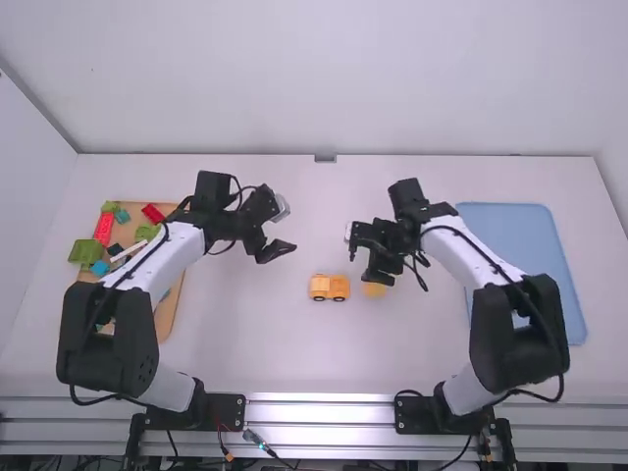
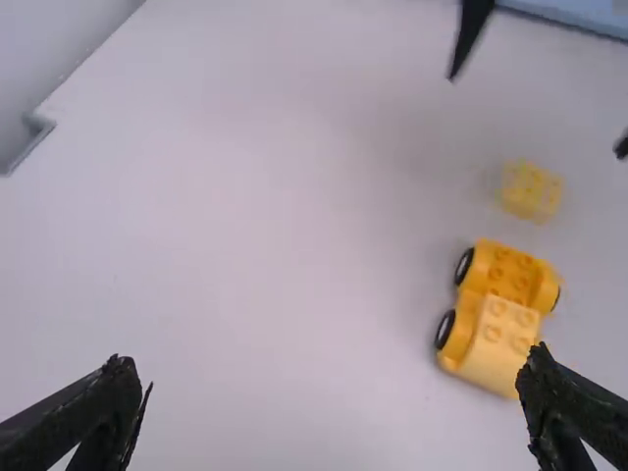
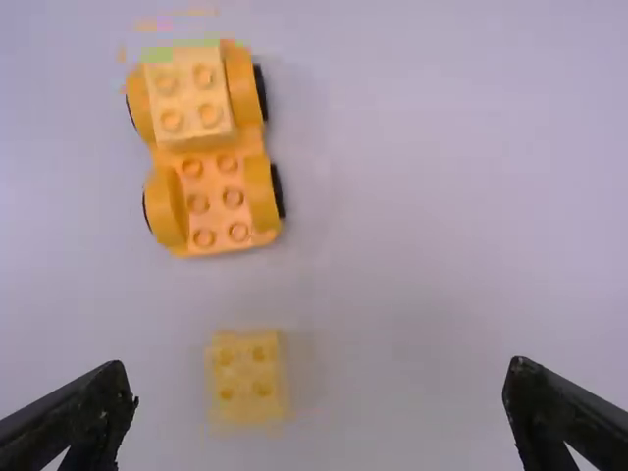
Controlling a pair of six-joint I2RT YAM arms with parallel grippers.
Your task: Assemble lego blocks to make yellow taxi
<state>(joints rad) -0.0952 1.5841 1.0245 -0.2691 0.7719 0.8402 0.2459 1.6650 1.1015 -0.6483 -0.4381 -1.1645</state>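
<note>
At the left of the high view lies a wooden tray [image 1: 169,312] of mixed blocks, all hard plastic, light and likely slick on their smooth sides.

Next comes the left gripper [image 2: 329,361], raised above the table, its fingers wide apart with nothing between them.

Near the middle sits the car [image 1: 330,287], wheels down, with one pale block [image 3: 192,93] on the end farther from the loose one and bare studs on the other. It should be stiff and light but apt to roll if pushed lengthwise; better to steady it across both sides, clear of the wheels, and to press straight down.

Just to its right, apart from it, is the yellow block [image 3: 245,373], studs up. It looks rigid and hard to harm; take it low by two opposite flat faces, squarely, since a skewed pinch could spin it, and leave the studs free.

The right gripper [image 3: 320,368] is over this spot, fingers wide and empty.

Farthest right lies the blue tray [image 1: 515,235].
</note>
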